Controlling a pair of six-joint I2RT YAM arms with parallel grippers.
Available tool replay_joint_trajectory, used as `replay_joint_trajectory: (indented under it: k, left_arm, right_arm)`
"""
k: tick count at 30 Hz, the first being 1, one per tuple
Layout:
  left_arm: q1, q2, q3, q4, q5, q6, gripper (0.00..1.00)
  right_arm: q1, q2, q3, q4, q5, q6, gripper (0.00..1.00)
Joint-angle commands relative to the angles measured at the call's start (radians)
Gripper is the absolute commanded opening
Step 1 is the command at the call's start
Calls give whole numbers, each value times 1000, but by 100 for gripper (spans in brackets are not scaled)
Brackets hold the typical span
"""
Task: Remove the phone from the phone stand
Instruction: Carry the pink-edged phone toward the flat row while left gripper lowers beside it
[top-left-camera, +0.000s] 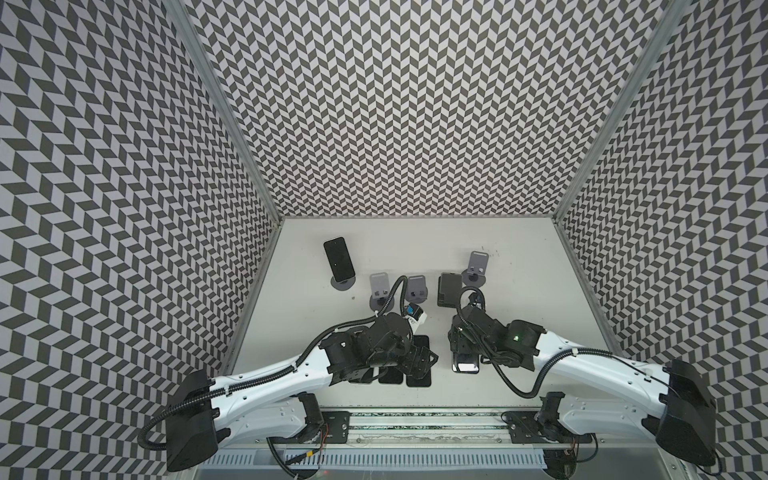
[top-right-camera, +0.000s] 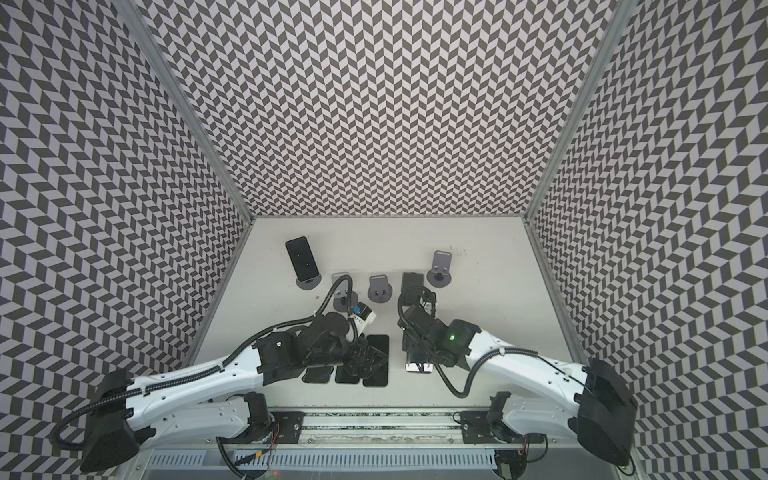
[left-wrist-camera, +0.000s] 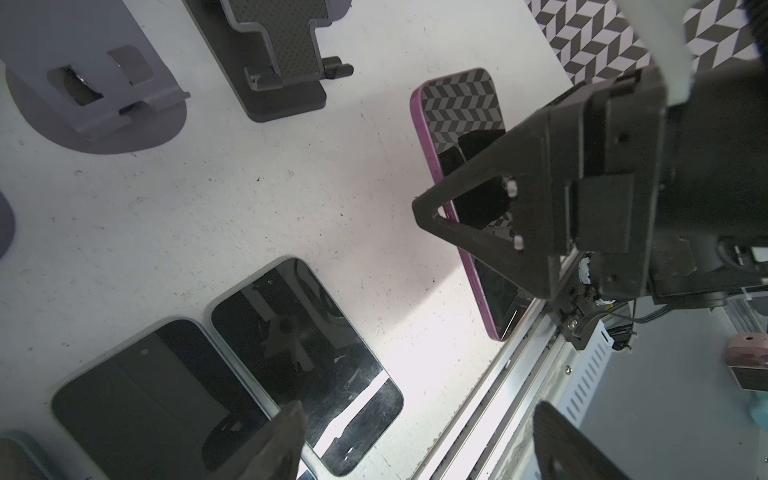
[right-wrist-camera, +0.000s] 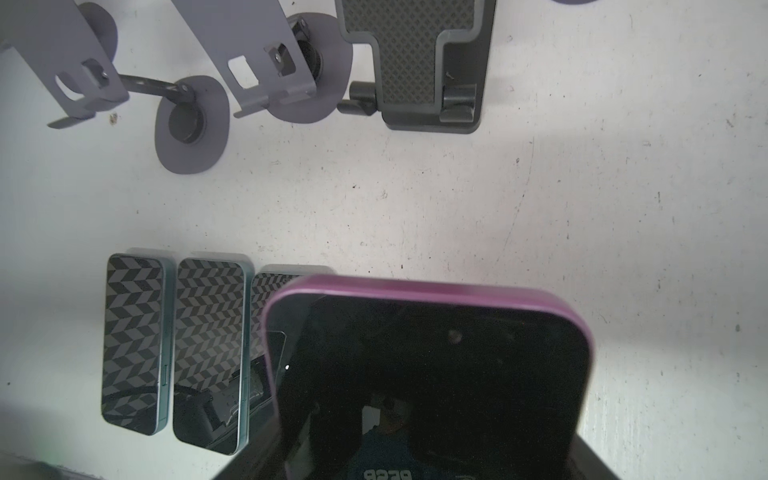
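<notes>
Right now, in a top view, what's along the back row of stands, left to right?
Phone on its stand → grey stand → second grey stand → black stand → third grey stand, set farther back.

White scuffed table (top-left-camera: 519, 324): three phones (right-wrist-camera: 208, 353) flat side by side; grey stands (right-wrist-camera: 257, 37), black stand (right-wrist-camera: 432, 116) upright.

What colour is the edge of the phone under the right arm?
Purple-pink; the phone shows it best in the right wrist view.
</notes>
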Motion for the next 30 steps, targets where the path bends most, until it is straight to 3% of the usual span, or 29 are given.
replay_joint_trajectory:
  k: [1,20,30]
  left_arm:
    - [-5,1,40,3,-29,10,86]
    - [-5,37,30,-26,-109,24,87]
    - [-5,38,23,-46,-131,29,87]
  right_arm:
    - [3,-16,-15,80,12,7,49]
    - [0,11,-66,140,-30,12,49]
    - [3,89,-51,183,-120,0,49]
